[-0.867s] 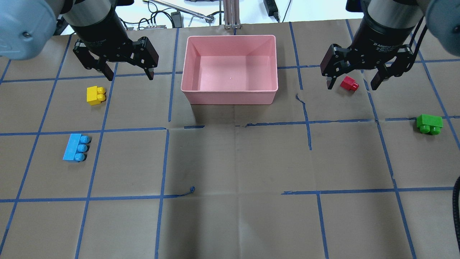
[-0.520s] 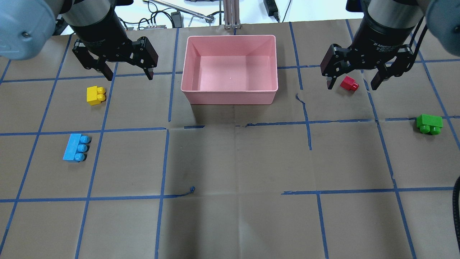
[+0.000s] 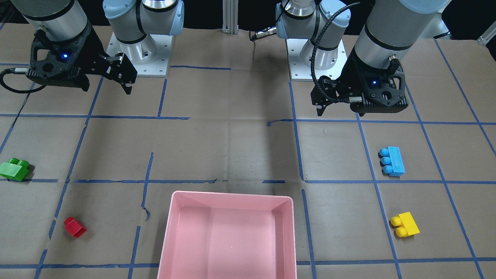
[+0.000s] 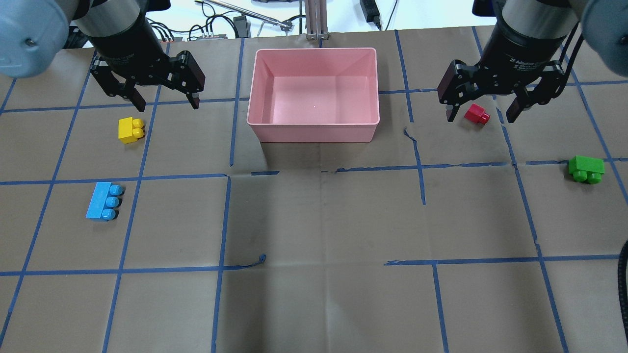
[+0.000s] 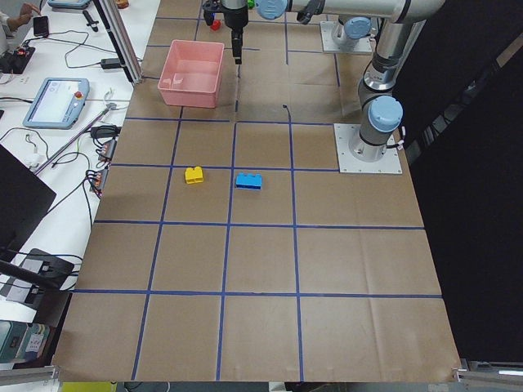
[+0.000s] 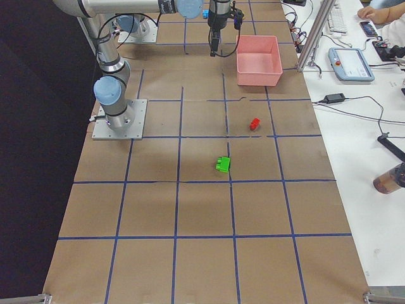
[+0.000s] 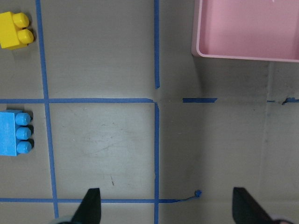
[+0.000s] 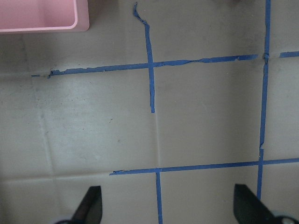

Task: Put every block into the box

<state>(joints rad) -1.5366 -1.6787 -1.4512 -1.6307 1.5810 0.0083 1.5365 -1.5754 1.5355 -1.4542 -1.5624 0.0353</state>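
The pink box (image 4: 314,133) stands empty at the far middle of the table. The yellow block (image 4: 130,130) and the blue block (image 4: 103,201) lie on the left. The red block (image 4: 476,113) and the green block (image 4: 586,169) lie on the right. My left gripper (image 4: 167,104) is open and empty, held high, left of the box and beyond the yellow block. My right gripper (image 4: 480,117) is open and empty, held high above the table. The red block shows between its fingers from overhead, but in the front view it lies far below (image 3: 74,227).
Brown paper with a blue tape grid covers the table. Cables and a metal post (image 4: 316,19) sit beyond the far edge. The left wrist view shows the box corner (image 7: 243,53), the yellow block (image 7: 15,30) and the blue block (image 7: 14,133).
My left gripper has shifted a little to the left and slightly farther away. The right arm and all blocks have stayed put.
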